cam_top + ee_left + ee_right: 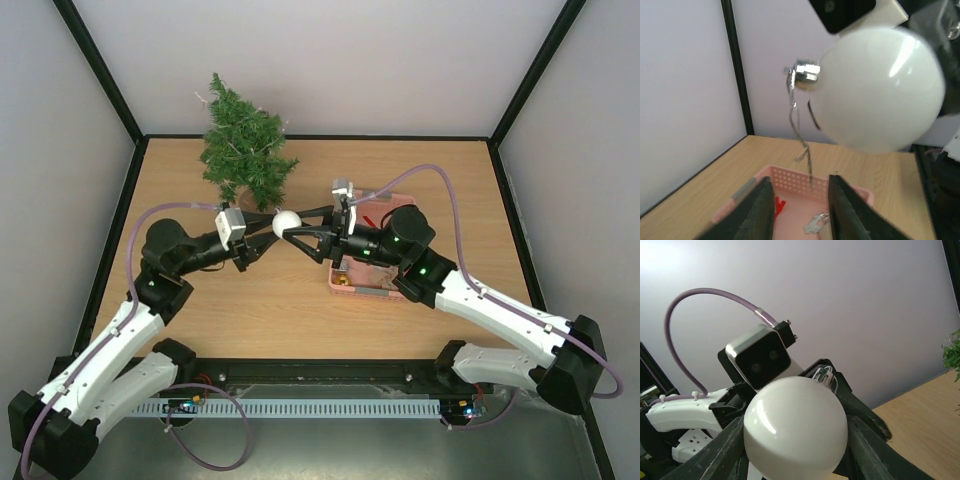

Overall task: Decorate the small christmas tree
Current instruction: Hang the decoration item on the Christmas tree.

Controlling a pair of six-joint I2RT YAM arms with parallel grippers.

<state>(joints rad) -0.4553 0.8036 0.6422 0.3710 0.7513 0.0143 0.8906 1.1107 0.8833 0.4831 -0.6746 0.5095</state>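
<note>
Right claw (795, 440): clamped on the white bauble (287, 223), a finger on each side, holding it up off the worktop (300, 300).
Left claw (800, 210): jaws apart, nothing between them but the dangling hanger string (799, 130); pointed at the bauble's silver cap (806, 71).
Step, my read: a handover. Left should pinch the string just below the cap, and right should let go only once that pinch looks firm.
Tree (243, 148): beyond the bauble, by the back wall, upright.
Basket (385, 290): pink, on the other side of the bauble from the tree, under the right arm.
Writing: none readable anywhere.
</note>
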